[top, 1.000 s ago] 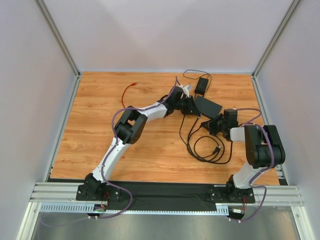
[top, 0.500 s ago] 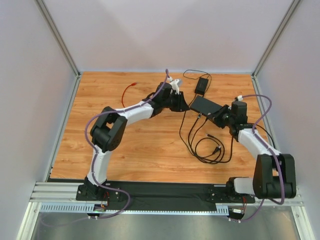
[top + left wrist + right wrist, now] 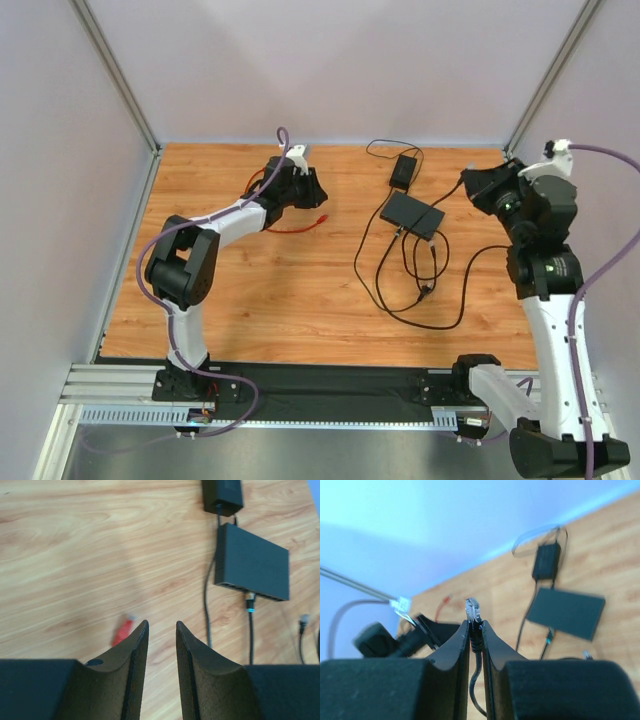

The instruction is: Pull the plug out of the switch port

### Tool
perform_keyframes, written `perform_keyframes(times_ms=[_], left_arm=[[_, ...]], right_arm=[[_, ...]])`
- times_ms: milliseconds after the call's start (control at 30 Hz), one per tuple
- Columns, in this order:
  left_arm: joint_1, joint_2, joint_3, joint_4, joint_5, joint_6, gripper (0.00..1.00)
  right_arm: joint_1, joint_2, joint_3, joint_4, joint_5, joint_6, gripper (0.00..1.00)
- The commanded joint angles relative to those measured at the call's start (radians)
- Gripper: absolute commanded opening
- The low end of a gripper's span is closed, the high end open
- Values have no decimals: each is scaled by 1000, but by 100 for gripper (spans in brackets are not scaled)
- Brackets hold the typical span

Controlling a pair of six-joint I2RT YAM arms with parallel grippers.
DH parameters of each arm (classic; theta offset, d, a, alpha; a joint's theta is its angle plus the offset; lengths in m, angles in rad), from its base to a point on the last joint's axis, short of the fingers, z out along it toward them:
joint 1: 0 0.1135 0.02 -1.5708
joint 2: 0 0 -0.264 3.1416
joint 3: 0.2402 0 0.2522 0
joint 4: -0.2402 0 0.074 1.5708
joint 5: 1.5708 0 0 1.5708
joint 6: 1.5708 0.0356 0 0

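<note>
Your right gripper (image 3: 475, 626) pinches the clear plug (image 3: 472, 608), raised right of the switch (image 3: 412, 214) and nearer it (left gripper (image 3: 161, 628), slightly parted and empty, sits far left).

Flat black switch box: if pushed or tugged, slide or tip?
The flat matte-black switch box lies low and wide, so tipping looks unlikely. Nothing visibly fixes it to the smooth wooden tabletop, so it would probably slide. The black cable plugged into its socket edge might drag or pivot it.
</note>
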State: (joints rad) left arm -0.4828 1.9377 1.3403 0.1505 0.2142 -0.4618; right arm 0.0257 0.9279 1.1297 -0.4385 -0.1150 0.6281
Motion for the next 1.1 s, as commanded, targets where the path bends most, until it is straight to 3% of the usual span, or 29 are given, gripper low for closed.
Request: perform_keyframes(times_ms=[0, 133, 367, 467, 700, 900, 1067], left_arm=[[32, -17, -19, 49, -15, 19, 36], [72, -37, -61, 75, 19, -14, 36], [136, -114, -156, 141, -1, -34, 36], [176, -154, -196, 140, -36, -57, 36], [329, -317, -283, 93, -19, -144, 37], [354, -512, -360, 17, -194, -63, 43], [355, -597, -415, 1, -355, -17, 44]], right_arm=[[3, -28, 143, -54, 86, -33, 10], [3, 9, 344, -68, 57, -8, 10], [34, 124, 519, -5, -67, 74, 10], [101, 196, 567, 53, -86, 113, 10], [330, 391, 584, 211, 47, 142, 10], [413, 612, 571, 365, 113, 258, 10], [470, 897, 695, 422, 141, 347, 11]])
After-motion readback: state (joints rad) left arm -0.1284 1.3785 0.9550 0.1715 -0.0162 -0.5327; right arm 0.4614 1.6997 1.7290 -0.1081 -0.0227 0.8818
